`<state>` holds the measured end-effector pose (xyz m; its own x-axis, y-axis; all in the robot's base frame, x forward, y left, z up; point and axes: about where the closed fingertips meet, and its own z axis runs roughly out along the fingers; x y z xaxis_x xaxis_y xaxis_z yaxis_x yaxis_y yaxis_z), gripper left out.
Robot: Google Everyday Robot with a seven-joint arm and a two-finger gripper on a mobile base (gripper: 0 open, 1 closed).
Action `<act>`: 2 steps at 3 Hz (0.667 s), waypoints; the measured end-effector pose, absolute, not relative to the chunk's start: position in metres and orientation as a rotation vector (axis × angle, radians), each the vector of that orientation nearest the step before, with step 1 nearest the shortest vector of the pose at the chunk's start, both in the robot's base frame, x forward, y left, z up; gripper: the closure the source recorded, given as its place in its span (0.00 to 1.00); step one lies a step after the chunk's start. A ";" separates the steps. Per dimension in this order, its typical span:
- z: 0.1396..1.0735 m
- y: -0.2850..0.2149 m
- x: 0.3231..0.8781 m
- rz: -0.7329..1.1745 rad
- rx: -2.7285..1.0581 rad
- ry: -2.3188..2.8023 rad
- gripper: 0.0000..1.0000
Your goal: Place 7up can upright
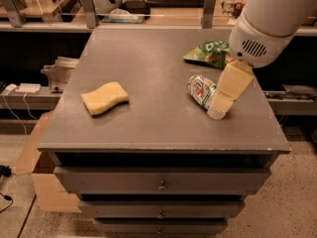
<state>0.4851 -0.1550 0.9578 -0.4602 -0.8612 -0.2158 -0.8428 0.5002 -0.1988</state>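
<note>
The 7up can (201, 89) lies on its side on the grey table (148, 128), toward the right edge. The gripper (218, 111) hangs just to its right, its tip well above the tabletop; whether it is spread or closed cannot be told. A green snack bag (210, 53) sits near the far right corner, and a yellow sponge (105, 97) toward the left edge.

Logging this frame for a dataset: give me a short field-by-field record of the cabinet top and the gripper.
surface: top of a grey drawer cabinet
7up can: on its side, right of centre, not upright
gripper: well above the table, at the can's right side; contact unclear
green snack bag: behind the can, near the right edge
yellow sponge: flat on the left half
</note>
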 end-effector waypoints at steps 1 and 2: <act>0.947 -0.138 0.518 -0.059 -1.412 2.509 0.00; 0.928 -0.120 0.557 -0.043 -1.340 2.590 0.00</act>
